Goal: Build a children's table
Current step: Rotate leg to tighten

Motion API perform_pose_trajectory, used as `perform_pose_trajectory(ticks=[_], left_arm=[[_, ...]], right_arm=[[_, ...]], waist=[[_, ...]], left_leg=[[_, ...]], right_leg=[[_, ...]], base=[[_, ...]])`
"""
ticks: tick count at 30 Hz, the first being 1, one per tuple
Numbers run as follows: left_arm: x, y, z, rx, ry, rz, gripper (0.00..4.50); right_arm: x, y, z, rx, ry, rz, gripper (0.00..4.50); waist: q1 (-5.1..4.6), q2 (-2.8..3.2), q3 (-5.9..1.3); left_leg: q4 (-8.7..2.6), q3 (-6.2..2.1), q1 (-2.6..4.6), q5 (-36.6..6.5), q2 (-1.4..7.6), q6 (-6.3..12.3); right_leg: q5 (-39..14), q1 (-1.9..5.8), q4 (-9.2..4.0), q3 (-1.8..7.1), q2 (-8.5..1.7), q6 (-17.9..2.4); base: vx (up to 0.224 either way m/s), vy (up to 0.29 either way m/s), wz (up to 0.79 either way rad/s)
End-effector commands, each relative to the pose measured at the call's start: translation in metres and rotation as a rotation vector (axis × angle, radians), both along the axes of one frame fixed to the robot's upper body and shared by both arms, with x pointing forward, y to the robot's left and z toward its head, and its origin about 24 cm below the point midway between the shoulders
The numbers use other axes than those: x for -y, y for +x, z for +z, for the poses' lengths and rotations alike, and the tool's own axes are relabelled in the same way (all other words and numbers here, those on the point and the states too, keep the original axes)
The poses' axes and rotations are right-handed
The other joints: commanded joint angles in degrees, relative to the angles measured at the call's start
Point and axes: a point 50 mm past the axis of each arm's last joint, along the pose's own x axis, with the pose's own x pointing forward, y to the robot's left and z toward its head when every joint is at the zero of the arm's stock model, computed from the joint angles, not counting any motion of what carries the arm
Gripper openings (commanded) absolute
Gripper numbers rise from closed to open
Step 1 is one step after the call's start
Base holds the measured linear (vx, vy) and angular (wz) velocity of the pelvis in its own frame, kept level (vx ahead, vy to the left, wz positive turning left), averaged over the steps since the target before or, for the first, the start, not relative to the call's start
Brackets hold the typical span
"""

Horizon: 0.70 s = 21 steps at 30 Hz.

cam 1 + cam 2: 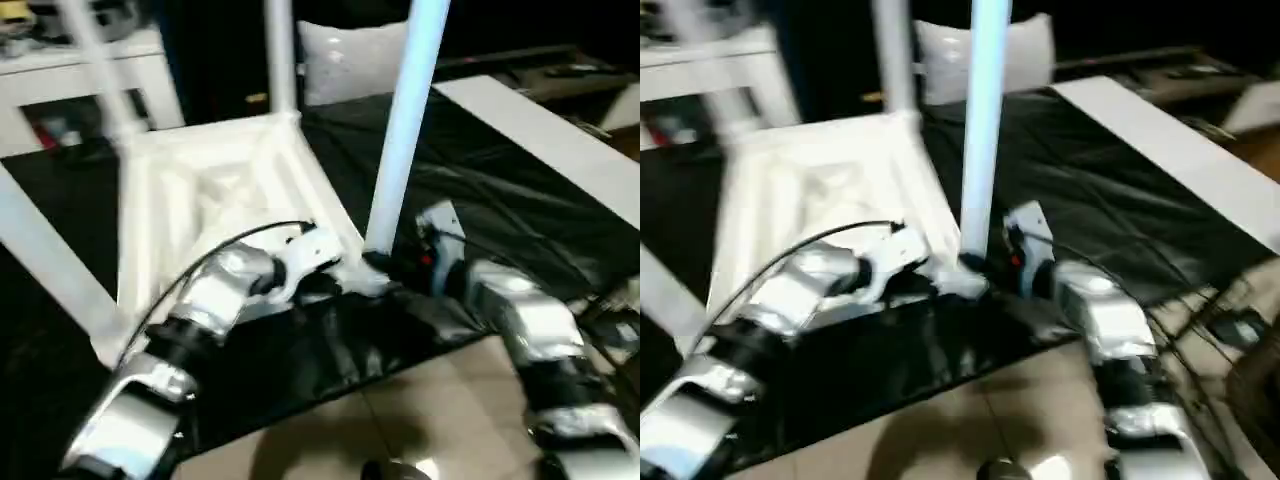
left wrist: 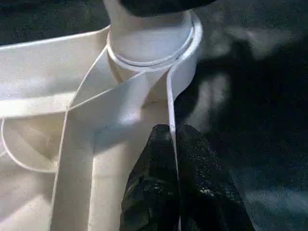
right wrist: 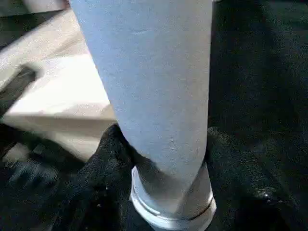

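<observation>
Left eye view: the top point(image 1: 215, 205) is lying underside up on black sheeting point(image 1: 520, 200), ribs facing the camera, filling the 9-to-12 o'clock part of the frame. The near leg point(image 1: 405, 125) is standing in the near corner socket point(image 2: 149, 45), its long axis running almost vertical, tilting slightly toward 1 o'clock as it rises out of frame. Another leg point(image 1: 280, 60) is standing at the far corner, at 12 o'clock. The right gripper point(image 3: 159, 159) is grasping the near leg just above the socket, one black finger on each side of the tube, the arm coming in from 4 o'clock. The left gripper point(image 2: 175, 168) is clenched, fingers pressed together with the thin rim of the top between them, just beside the socket on its 9 o'clock side. Judgement: the coming move is the right gripper letting go of the leg, so what matters is that the leg axis is lining up with the socket axis directly under the right gripper; the right arm is doing the work and the left is steadying. Right wrist view is showing what the eye views blur: the tube's foot sitting inside the collar, with a step still showing at the joint. Left wrist view is adding the socket ring seen from the rim side and the ribs meeting it; whether the leg is fully home I cannot tell.
</observation>
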Motion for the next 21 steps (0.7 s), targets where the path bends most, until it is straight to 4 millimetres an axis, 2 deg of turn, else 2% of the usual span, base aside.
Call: perform_pose_trajectory(ticks=[1,3,4,6,10,11,12,13,14,16,19,20,21], left_arm=[[0.040,-0.006,0.019,0.047,-0.093,-0.129,0.00],[0.041,-0.006,0.019,0.052,-0.093,-0.129,0.00],[0.041,-0.006,0.019,0.054,-0.091,-0.132,0.00],[0.037,-0.006,0.018,0.061,-0.081,-0.134,0.00],[0.030,-0.004,0.016,0.075,-0.063,-0.119,0.00],[0.028,-0.003,0.015,0.079,-0.055,-0.115,0.00],[0.025,-0.003,0.014,0.085,-0.047,-0.113,0.00],[0.022,-0.002,0.013,0.087,-0.040,-0.109,0.00],[0.018,-0.001,0.012,0.088,-0.034,-0.105,0.00],[0.011,0.000,0.011,0.088,-0.029,-0.087,0.00],[0.005,0.002,0.011,0.096,-0.032,-0.073,0.00],[0.002,0.002,0.011,0.107,-0.038,-0.070,0.00],[0.002,0.002,0.011,0.110,-0.039,-0.071,0.00]], right_arm=[[-0.019,0.004,-0.004,-0.035,0.051,-0.027,2.64],[-0.020,0.004,-0.003,-0.025,0.056,-0.028,2.67],[-0.020,0.003,-0.003,-0.019,0.047,-0.023,2.74],[-0.015,0.002,-0.002,0.013,0.015,-0.017,2.99],[-0.005,-0.003,-0.004,0.063,-0.020,-0.011,3.32],[-0.002,-0.006,-0.004,0.076,-0.012,-0.005,3.32],[0.001,-0.009,-0.004,0.085,-0.003,0.002,3.42],[0.005,-0.013,-0.004,0.093,0.009,0.012,3.53],[0.012,-0.019,-0.005,0.088,0.010,0.019,3.62],[0.025,-0.029,-0.011,0.052,-0.012,0.021,3.76],[0.036,-0.036,-0.011,0.047,0.012,0.021,4.06],[0.041,-0.040,-0.009,0.063,0.019,0.021,4.14],[0.042,-0.041,-0.009,0.069,0.015,0.023,4.21]], waist=[[0.73,-0.62,-4.30],[0.93,-0.66,-4.54],[1.58,-0.67,-4.68],[2.49,-0.61,-4.80],[4.04,-0.58,-4.91],[4.22,-0.36,-4.88],[4.68,-0.63,-4.82],[4.93,-0.65,-4.72],[5.25,-0.40,-4.56],[5.76,-0.32,-4.41],[6.25,-0.44,-4.31],[6.21,-0.60,-4.31],[6.26,-0.13,-4.24]], left_leg=[[-4.20,0.19,-1.11,-13.5,-0.15,3.71],[-4.24,0.34,-1.12,-10.4,0.23,5.32],[-4.10,0.57,-0.88,-8.1,0.35,6.04],[-4.03,0.74,-0.84,-4.6,0.39,7.28],[-3.75,1.02,-0.88,-0.8,0.29,9.21],[-3.72,1.07,-0.84,-0.9,0.27,9.27],[-3.75,1.20,-0.77,-1.8,0.24,9.24],[-3.83,1.28,-0.72,-2.6,0.28,9.09],[-4.02,1.30,-0.64,-4.7,0.24,8.12],[-4.24,1.31,-0.46,-6.8,0.29,6.99],[-4.44,1.32,-0.30,-9.0,0.31,6.08],[-4.48,1.31,-0.54,-9.5,0.18,5.72],[-4.55,1.16,-0.62,-9.9,0.18,5.36]], right_leg=[[-28.3,4.12,-4.68,1.51,-1.68,-4.9],[-22.0,4.23,-3.79,2.16,-1.67,-8.2],[-18.8,4.12,-3.32,2.50,-1.61,-9.8],[-14.0,4.28,-2.50,2.84,-1.54,-11.7],[-9.6,4.49,-1.66,3.23,-1.59,-13.2],[-9.8,4.44,-1.74,3.26,-1.53,-13.1],[-11.0,4.45,-1.98,3.29,-1.50,-12.5],[-12.0,4.37,-2.10,3.35,-1.50,-12.3],[-14.8,4.30,-2.48,3.34,-1.37,-11.3],[-18.0,4.26,-2.88,3.29,-1.34,-9.8],[-20.7,4.09,-3.45,3.21,-1.23,-8.2],[-21.7,4.17,-3.56,3.13,-1.21,-7.6],[-22.5,4.22,-3.56,3.04,-1.30,-7.3]], base=[[0.000,0.000,0.00],[0.000,0.000,0.00],[0.000,0.000,0.00],[0.000,0.000,0.00],[0.000,0.000,0.00],[0.000,0.000,0.00],[0.000,0.000,0.00],[0.000,0.000,0.00],[0.000,0.000,0.00],[0.000,0.000,0.00],[0.000,0.000,0.00],[0.000,0.000,0.00],[0.000,0.000,0.00]])
